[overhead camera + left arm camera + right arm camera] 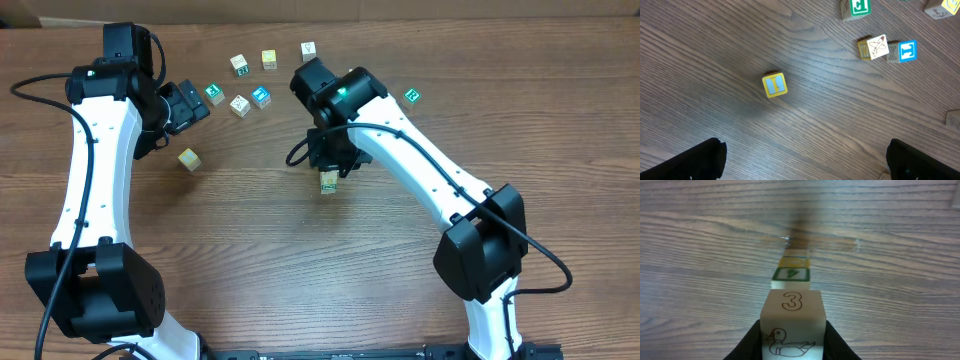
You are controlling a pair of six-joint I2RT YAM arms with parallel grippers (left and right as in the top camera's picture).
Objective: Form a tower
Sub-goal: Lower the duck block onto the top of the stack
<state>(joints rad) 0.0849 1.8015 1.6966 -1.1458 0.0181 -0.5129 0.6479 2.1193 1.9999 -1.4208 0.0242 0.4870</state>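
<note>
1. Brown wooden surface (250, 250) with a fine, matte grain fills the scene. Its near part carries only the bases of the two arms.
2. Near the middle stands the tower (790, 274). It is one cube wide, and from above a green-framed printed face and a yellow one under it can be seen, with pale wood between.
3. Right above it, the right pincer (793, 342) pinches the duck cube (791, 311) between its two dark fingers. This cube is pale, smooth wood with sharp square edges, a "3" on one face and a duck drawn on the next.
4. The step in hand seems to be placing this cube on the tower. I cannot tell whether it already touches the top. The next move calls for a straight, slow descent, well centred, and then a gentle release, because such a narrow stack may tip easily.
5. Farther left, a yellow cube (774, 84) with a blue face lies alone.
6. Just beyond it, the left pincer (805, 156) hangs spread wide and holds nothing.
7. At the far side, loose cubes lie scattered. A green-letter cube (856, 8), a pale cube (875, 47) and a blue-letter cube (907, 51) lie close together, with some others behind them, well apart from the tower.
</note>
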